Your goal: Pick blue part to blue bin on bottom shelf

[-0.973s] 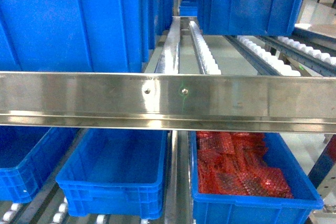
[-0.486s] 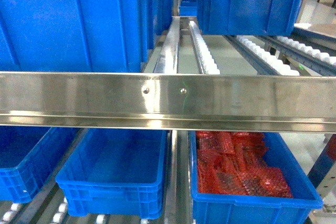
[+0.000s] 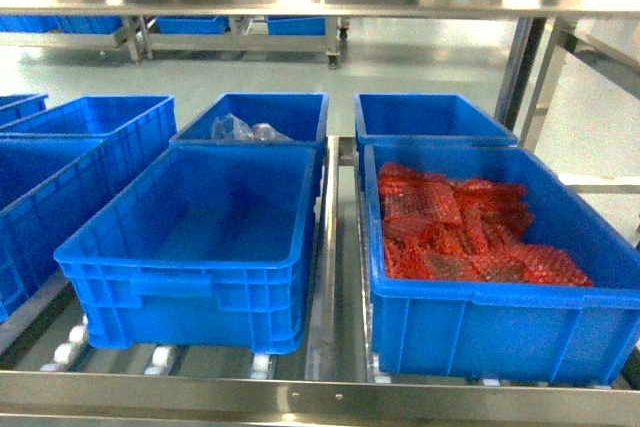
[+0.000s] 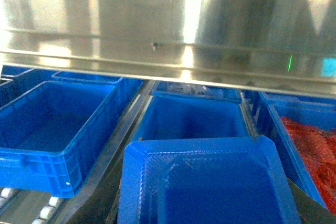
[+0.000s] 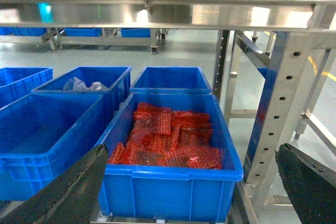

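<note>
The blue part (image 4: 210, 179) fills the lower half of the left wrist view, a dark blue block with a raised rim. My left gripper (image 4: 207, 205) is shut on it, and only dark slivers of its fingers (image 4: 100, 208) show beside it. It hangs in front of the empty blue bin (image 4: 191, 119), under a steel rail. That blue bin (image 3: 200, 237) stands front left on the bottom shelf (image 3: 320, 397). My right gripper (image 5: 191, 182) is open with nothing in it, facing the tote of red packets (image 5: 168, 135). Neither gripper shows in the head view.
A steel shelf beam (image 4: 168, 51) runs overhead, close above the bins. Behind the blue bin, another tote holds clear plastic bags (image 3: 245, 130). More blue totes (image 3: 60, 167) stand to the left. A perforated upright post (image 5: 278, 114) stands right of the red-packet tote. White rollers (image 3: 70, 347) line the tracks.
The head view has dropped from the upper shelf rail and its totes to the bottom shelf. The bins there now show from above and in full.
</note>
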{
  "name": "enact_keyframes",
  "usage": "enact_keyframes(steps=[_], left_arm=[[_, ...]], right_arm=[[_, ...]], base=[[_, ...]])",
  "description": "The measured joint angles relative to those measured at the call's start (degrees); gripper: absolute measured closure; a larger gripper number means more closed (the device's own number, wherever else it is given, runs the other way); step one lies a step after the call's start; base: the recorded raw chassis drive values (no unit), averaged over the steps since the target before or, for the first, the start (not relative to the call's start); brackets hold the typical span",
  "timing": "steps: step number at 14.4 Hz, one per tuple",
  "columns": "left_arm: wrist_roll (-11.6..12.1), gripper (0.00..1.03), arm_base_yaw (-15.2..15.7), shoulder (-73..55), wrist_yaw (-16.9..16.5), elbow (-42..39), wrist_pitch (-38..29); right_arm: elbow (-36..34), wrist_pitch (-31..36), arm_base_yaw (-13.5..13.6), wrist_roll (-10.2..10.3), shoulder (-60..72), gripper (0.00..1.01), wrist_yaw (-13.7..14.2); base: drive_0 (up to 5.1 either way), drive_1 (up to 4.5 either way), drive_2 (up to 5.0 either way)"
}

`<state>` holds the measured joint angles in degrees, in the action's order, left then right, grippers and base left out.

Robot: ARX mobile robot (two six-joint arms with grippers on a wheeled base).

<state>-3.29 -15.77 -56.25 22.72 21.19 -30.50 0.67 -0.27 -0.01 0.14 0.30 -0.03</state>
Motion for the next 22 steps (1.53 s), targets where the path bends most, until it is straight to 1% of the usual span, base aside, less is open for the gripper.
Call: enact_keyframes(steps=[22], left_arm=[[0.0,0.60,0.0,0.0,0.0,0.0,0.0]], right_arm=[[0.0,0.0,0.0,0.0,0.0,0.03,0.0]], base=[[0.0,0.00,0.0]])
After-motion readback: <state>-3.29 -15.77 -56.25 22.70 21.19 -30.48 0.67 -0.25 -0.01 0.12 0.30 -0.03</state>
